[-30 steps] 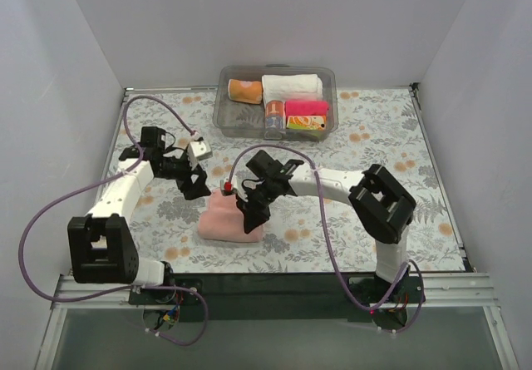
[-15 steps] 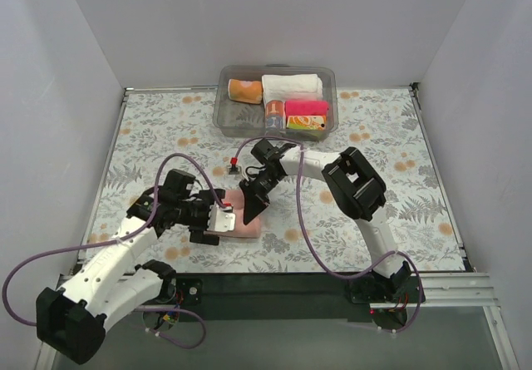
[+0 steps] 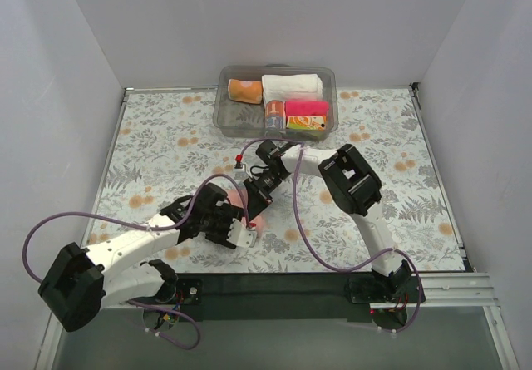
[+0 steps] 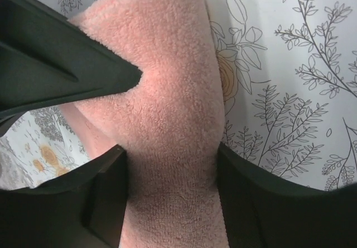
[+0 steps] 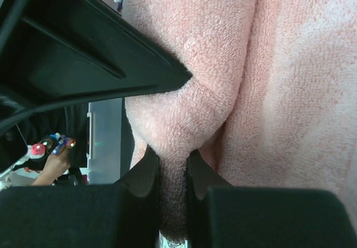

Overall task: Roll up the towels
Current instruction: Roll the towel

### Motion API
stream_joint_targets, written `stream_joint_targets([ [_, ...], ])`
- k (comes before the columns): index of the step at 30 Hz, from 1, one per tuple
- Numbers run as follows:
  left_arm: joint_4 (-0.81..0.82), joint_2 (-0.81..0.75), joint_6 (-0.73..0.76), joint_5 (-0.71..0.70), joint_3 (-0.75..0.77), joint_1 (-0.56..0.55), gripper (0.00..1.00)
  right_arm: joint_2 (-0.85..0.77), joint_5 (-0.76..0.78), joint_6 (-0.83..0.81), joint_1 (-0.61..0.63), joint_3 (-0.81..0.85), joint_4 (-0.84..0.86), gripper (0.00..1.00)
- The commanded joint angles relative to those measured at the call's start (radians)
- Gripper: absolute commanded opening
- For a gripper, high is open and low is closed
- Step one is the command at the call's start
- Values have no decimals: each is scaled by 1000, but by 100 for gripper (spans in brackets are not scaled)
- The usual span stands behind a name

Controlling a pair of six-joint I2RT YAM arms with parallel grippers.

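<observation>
- The top camera sits above and behind the arm bases and looks down toward the far wall. It is far enough off to take in the whole counter, the bin at the back, the left arm and the right arm.
- The left wrist camera looks along the left jaws from very near, down onto the towel, with patterned counter at its right edge.
- The right wrist camera sits nearer still, looking past the right jaws; towel covers most of its frame.
- All three views share the towel, which the top view shows as a small pink patch between the wrists.
</observation>
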Motion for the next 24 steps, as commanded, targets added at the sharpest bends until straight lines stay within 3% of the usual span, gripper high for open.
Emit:
stream_joint_targets([
  [1, -98, 88, -18, -53, -8, -6, 48, 31, 304, -45, -2, -70, -74, 11],
  [2, -140, 143, -5, -22, 10, -6, 41, -8, 309, -45, -10, -79, -72, 19],
  [3, -168, 174, -14, -15, 38, -6, 27, -30, 319, -47, -19, -88, -69, 22],
  [6, -261, 237, -34, 89, 117, 20, 12, -130, 332, -48, -67, -126, -57, 34],
  [8, -292, 266, -44, 131, 156, 30, 8, -227, 349, -42, -107, -175, -9, 39],
  [15, -470, 468, -26, 304, 331, 91, 4, -521, 473, -74, -170, -336, 130, 54],
  [19, -588, 629, 14, 395, 456, 149, 11, -691, 551, -106, -167, -477, 233, 70],
  [24, -703, 838, 86, 443, 651, 230, 15, -906, 663, -146, -96, -625, 365, 74],
])
